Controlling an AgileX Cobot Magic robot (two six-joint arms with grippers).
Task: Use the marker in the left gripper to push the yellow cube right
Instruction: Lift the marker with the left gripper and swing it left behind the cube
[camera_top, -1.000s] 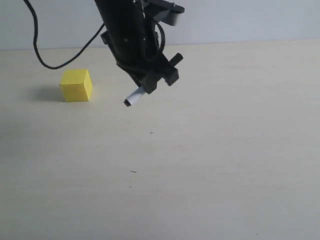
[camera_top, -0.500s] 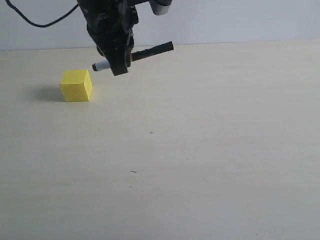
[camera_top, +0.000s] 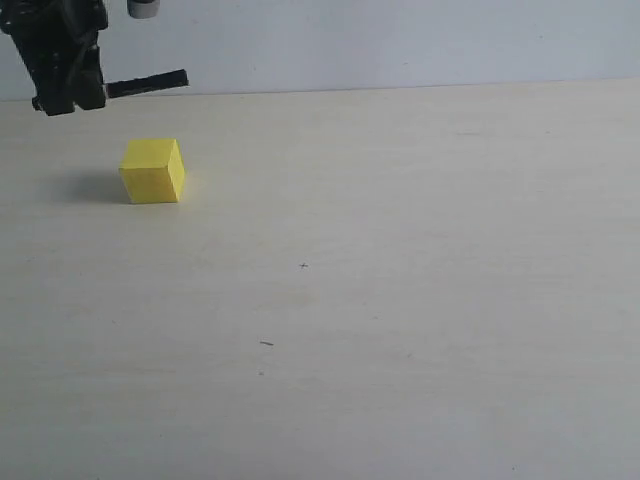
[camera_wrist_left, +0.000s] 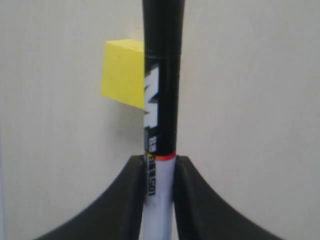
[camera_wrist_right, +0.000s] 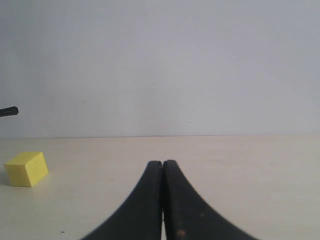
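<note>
The yellow cube rests on the pale table at the left of the exterior view. Up and to its left hangs my left gripper, shut on the marker, whose black end sticks out to the right above the cube. In the left wrist view the marker runs out from between the fingertips, and the cube lies beyond it, partly hidden by the barrel. My right gripper is shut on nothing; the cube and the marker tip show far off in its view.
The pale wooden table stretches wide to the right of the cube and toward the front. A plain grey wall stands behind its far edge. A few tiny dark specks lie on the tabletop.
My left gripper has swung from the middle to the far left, past the cube, carrying the marker. The marker turned from pointing down-left to lying nearly level. The cube has not moved.
</note>
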